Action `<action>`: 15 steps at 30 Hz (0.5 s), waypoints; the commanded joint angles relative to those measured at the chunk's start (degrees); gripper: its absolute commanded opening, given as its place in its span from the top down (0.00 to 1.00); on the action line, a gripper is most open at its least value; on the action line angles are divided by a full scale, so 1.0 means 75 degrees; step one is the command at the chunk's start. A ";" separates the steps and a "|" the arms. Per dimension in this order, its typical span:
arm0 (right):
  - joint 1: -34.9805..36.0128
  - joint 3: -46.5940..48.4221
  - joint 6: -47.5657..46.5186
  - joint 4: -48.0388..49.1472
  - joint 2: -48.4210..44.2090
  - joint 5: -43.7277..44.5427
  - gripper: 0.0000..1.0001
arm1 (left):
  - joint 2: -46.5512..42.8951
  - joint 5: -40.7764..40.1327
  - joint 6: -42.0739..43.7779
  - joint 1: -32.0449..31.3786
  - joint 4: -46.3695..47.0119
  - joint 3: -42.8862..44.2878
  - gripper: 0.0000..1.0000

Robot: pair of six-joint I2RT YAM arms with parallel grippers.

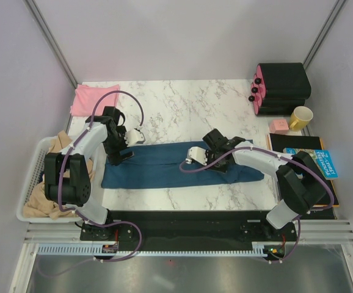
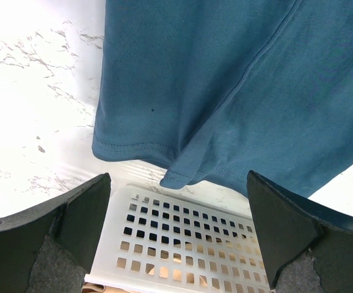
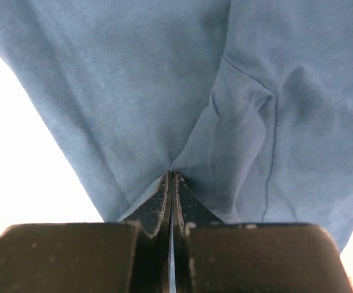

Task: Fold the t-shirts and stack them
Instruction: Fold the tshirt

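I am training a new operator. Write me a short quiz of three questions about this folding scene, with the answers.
1. True or false: the left gripper is shut on the teal t-shirt.
2. Where does the pink t-shirt lie? A) at the far left corner of the table; B) on the teal t-shirt; C) in the right gripper.
3. Complete: the right gripper is shut on the ____ t-shirt.
Key: 1 false, it is open; 2 A; 3 teal.
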 commanded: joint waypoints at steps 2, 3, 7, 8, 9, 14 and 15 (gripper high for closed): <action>-0.0022 0.0587 -0.0149 -0.0421 -0.0329 -0.0265 1.00 | 0.0058 0.0156 -0.0174 -0.0032 -0.0013 0.0151 0.00; -0.0022 0.0634 -0.0172 -0.0491 -0.0376 -0.0277 1.00 | 0.0069 0.0145 -0.0174 -0.0032 -0.0013 0.0151 0.00; -0.0022 0.0833 -0.0278 -0.0737 -0.0259 -0.0277 0.93 | 0.0116 0.0145 -0.0197 -0.0044 -0.0013 0.0197 0.00; -0.0022 0.0834 -0.0336 -0.0784 -0.0224 -0.0300 0.93 | 0.0116 0.0156 -0.0197 -0.0044 -0.0001 0.0209 0.00; -0.0034 0.0846 -0.0348 -0.0889 -0.0235 -0.0370 1.00 | 0.0140 0.0156 -0.0209 -0.0044 -0.0013 0.0221 0.00; -0.0045 0.0951 -0.0337 -0.0996 -0.0259 -0.0512 0.98 | 0.0128 0.0121 -0.0197 -0.0044 -0.0013 0.0233 0.00; -0.0045 0.0916 -0.0418 -0.0845 -0.0236 -0.0233 0.87 | 0.0128 0.0109 -0.0197 -0.0044 -0.0013 0.0233 0.00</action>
